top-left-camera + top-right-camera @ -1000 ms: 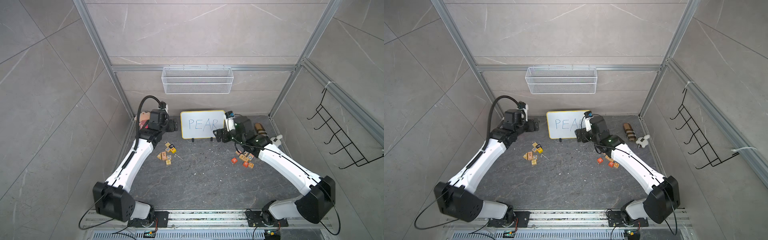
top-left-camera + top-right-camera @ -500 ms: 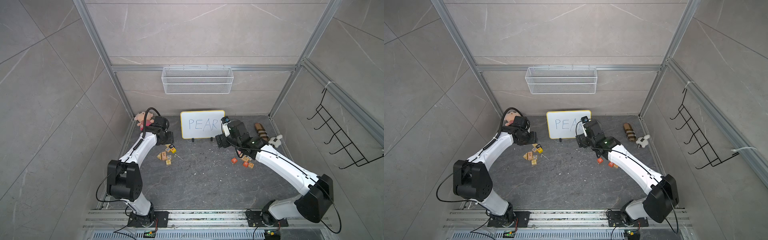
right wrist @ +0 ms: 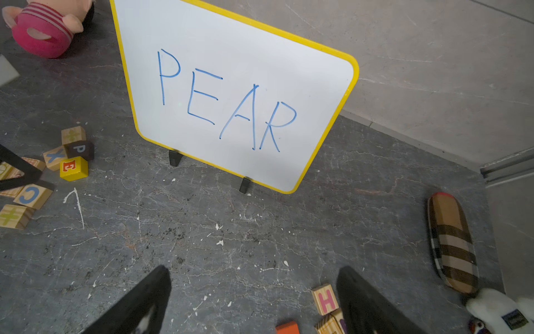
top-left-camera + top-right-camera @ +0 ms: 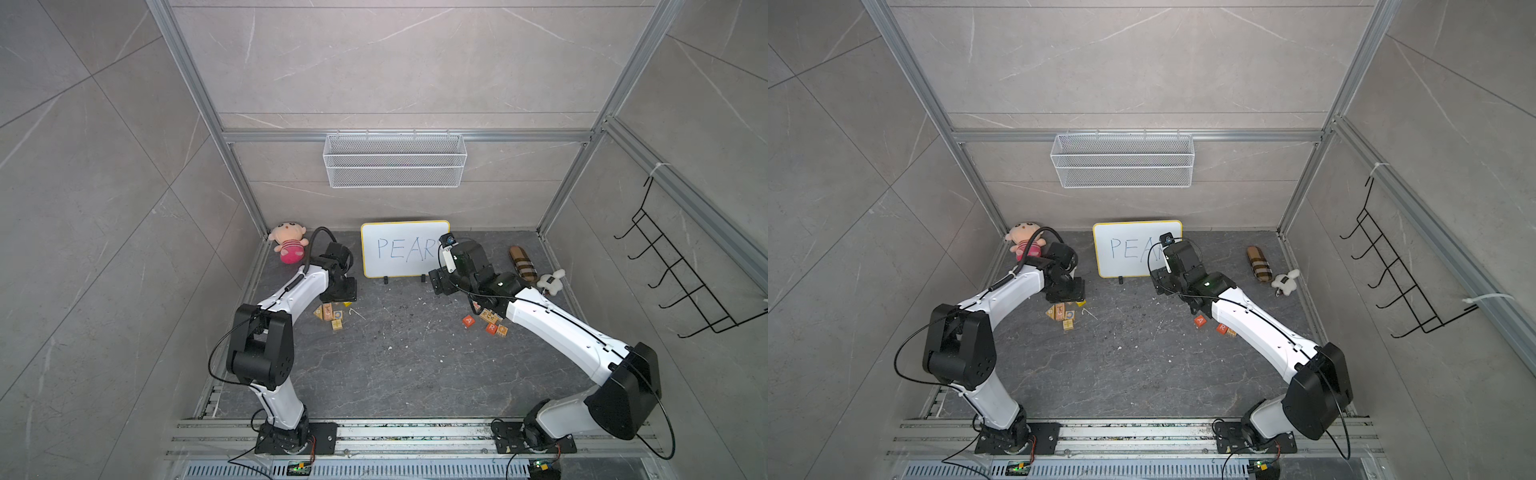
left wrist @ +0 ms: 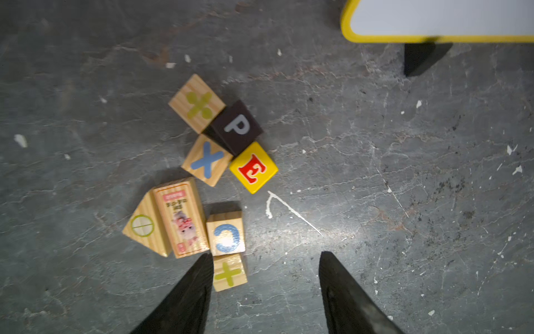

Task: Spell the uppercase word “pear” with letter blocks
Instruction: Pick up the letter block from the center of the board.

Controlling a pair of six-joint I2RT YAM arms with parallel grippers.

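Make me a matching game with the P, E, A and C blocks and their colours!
Blocks:
1. P block
2. E block
3. A block
4. C block

Colours:
a. yellow
b. plain wood
c. black
d. orange-red

Pairs: 1-c, 2-a, 3-d, 4-b

You have bare table [image 4: 395, 357] across the middle, before the whiteboard [image 4: 405, 249]. Tan blocks [image 5: 206, 163] crowd one side of the P block [image 5: 237, 125] and E block [image 5: 254, 167]; their far sides stand free.
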